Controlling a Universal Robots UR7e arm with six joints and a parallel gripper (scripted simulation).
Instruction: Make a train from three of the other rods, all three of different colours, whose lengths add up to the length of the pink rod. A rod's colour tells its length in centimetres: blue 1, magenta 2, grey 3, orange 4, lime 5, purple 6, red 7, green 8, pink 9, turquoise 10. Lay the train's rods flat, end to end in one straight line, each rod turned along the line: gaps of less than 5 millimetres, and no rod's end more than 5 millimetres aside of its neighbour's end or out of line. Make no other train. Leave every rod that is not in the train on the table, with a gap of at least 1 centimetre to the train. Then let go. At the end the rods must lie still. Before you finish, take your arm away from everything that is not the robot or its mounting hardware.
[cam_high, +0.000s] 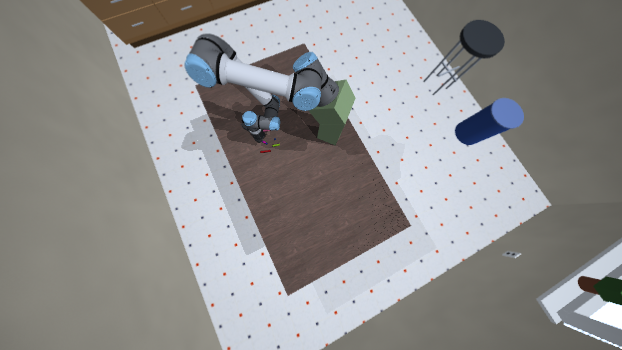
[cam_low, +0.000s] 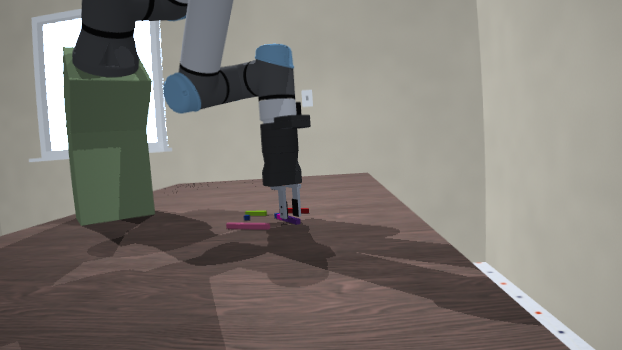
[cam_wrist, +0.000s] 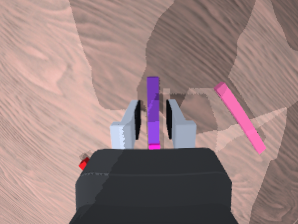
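Black two-finger gripper (cam_wrist: 154, 121) w/ jaws apart, straddling flat purple rod (cam_wrist: 153, 111) on dark wood tabletop (cam_low: 350, 280); long pink rod (cam_wrist: 240, 117) lies to right, apart.

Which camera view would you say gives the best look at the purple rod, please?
The wrist view: the purple rod runs lengthwise between the open gripper fingers, with visible gaps either side. The exterior view shows only a short stretch of it on the table behind the fingers. In the top view it is too small to make out.
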